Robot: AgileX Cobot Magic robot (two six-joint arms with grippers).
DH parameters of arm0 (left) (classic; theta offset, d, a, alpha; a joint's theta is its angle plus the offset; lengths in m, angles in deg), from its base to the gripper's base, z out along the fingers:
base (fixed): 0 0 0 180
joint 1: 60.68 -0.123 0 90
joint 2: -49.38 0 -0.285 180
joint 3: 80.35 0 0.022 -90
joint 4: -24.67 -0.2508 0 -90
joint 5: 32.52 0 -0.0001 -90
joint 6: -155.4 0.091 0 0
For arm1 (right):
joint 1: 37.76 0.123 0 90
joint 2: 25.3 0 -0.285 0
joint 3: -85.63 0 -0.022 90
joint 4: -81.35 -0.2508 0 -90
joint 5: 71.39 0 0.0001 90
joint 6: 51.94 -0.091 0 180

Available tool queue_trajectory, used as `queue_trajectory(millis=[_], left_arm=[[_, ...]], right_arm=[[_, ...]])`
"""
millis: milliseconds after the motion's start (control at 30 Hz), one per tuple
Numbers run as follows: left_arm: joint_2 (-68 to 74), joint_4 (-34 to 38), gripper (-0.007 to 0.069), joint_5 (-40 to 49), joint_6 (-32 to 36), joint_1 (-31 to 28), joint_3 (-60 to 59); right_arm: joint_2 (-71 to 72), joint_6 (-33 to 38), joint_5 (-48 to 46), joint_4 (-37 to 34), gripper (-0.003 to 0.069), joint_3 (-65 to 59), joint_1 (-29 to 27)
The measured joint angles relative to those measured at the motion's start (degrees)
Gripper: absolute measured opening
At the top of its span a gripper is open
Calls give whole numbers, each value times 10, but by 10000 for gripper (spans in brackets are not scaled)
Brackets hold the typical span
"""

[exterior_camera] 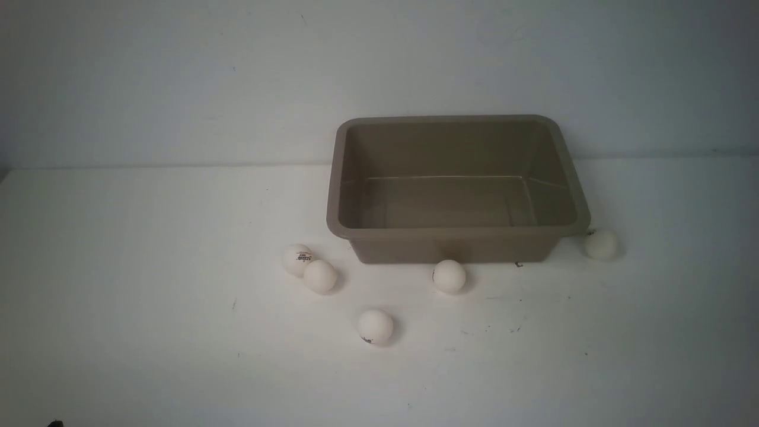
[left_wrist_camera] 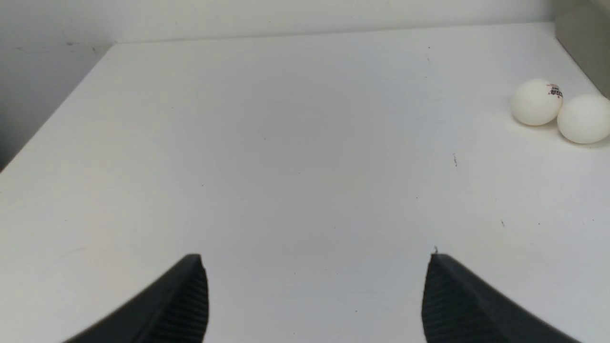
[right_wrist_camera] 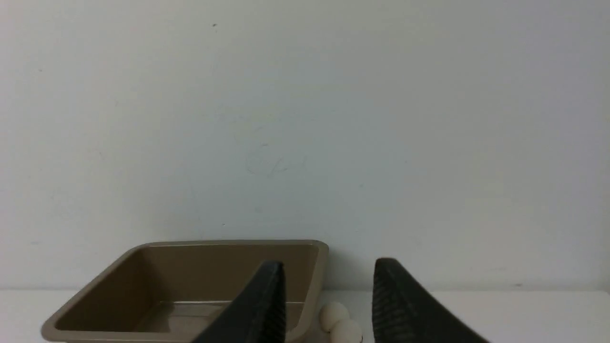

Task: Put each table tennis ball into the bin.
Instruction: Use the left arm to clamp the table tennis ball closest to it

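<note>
Quick status from my seat: the left gripper [left_wrist_camera: 315, 267] is spread wide, with nothing but bare tabletop [left_wrist_camera: 286, 143] between its fingers [left_wrist_camera: 190, 305]. Well ahead of it, off toward the bin side, two table tennis balls sit touching each other. They're the logo ball [left_wrist_camera: 537, 102] and the plain ball [left_wrist_camera: 584, 119], with a corner of the bin [left_wrist_camera: 584, 43] just past them. The right gripper [right_wrist_camera: 330, 267] has its fingers partly apart and isn't pinching anything. The bin sits ahead of it, and a touching pair of balls [right_wrist_camera: 333, 313] shows through the gap, just beside the bin's corner. I can't tell which ones they are. The front camera shows neither gripper. The bin's empty, and three more lie loose ahead of both grippers: the middle ball [exterior_camera: 449, 276] just beside the bin's near wall, the nearest ball [exterior_camera: 375, 326] further toward me, and the right-hand ball [exterior_camera: 601, 244] by the bin's right corner
</note>
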Motion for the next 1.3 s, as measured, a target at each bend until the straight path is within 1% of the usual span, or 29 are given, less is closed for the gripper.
queue_trajectory(millis=[167,400,667,1300], left_arm=[[0,0,545,0,0,0,0],[0,0,545,0,0,0,0],[0,0,545,0,0,0,0],[0,0,545,0,0,0,0]], right_arm=[[-24,-6,-81,0,243,70,0],[-25,-13,-134,2,243,115,0],[-25,-13,-139,-11,243,120,0],[-25,-13,-128,-13,243,120,0]])
